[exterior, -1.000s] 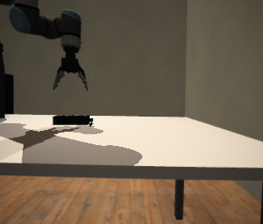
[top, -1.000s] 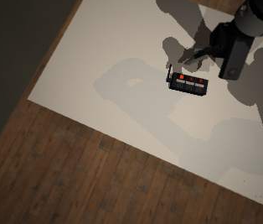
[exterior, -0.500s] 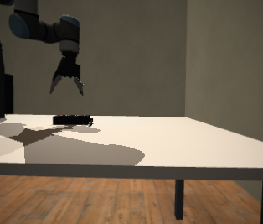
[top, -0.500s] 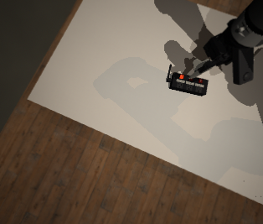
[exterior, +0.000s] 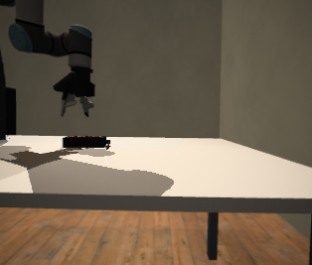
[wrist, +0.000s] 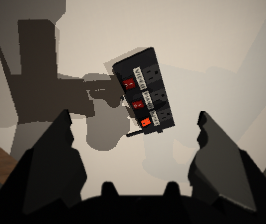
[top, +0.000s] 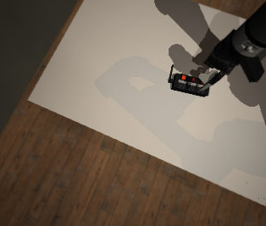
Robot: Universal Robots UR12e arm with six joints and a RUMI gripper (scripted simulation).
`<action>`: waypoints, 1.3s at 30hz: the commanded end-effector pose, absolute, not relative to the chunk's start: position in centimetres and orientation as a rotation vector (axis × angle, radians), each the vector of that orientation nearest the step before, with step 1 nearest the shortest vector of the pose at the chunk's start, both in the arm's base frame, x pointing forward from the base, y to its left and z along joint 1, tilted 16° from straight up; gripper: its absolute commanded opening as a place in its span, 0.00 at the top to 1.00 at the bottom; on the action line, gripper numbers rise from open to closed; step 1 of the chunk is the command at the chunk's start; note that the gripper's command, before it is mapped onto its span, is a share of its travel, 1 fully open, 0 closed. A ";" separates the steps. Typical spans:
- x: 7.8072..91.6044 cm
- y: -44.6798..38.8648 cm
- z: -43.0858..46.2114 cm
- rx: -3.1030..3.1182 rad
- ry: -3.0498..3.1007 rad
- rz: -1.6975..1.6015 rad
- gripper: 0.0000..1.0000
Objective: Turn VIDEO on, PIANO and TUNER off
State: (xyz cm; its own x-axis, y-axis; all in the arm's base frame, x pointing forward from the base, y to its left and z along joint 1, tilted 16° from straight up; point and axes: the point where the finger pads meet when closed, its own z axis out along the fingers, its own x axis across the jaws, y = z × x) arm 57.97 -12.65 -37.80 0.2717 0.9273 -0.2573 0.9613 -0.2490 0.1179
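Black and boxy, the power strip (wrist: 142, 93) lies flat on the pale table (top: 109, 39) with its switch face up, below the gripper (exterior: 77, 106) and clear of it. In the side view the gripper hangs in the air above the strip, with open space between its tips and the strip's top. Its two jaws are spread as wide as they go and nothing sits between them.

From the wrist view the strip lies ahead of the gripper, between the lines of the two dark fingers but well beyond their tips, and turned at a slant. Three red switches (wrist: 137, 104) run in a row along the side of the strip nearer the left finger, each beside a white label and a socket. The switch closest to the gripper glows brighter orange-red than the other two, which look darker. The label words are too small to read with certainty.

A thin black cord stub (wrist: 135, 133) sticks out of the strip's near end. From overhead, the gripper's shadow (top: 181, 56) falls on the table just beside the strip.
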 end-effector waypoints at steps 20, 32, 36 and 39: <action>57.3 -13.2 -39.3 1.902 2.195 -0.244 0.00; 57.4 -13.2 -39.2 1.902 2.194 -0.244 1.00; 57.4 -13.2 -39.2 1.902 2.194 -0.244 1.00; 57.4 -13.2 -39.2 1.902 2.194 -0.244 1.00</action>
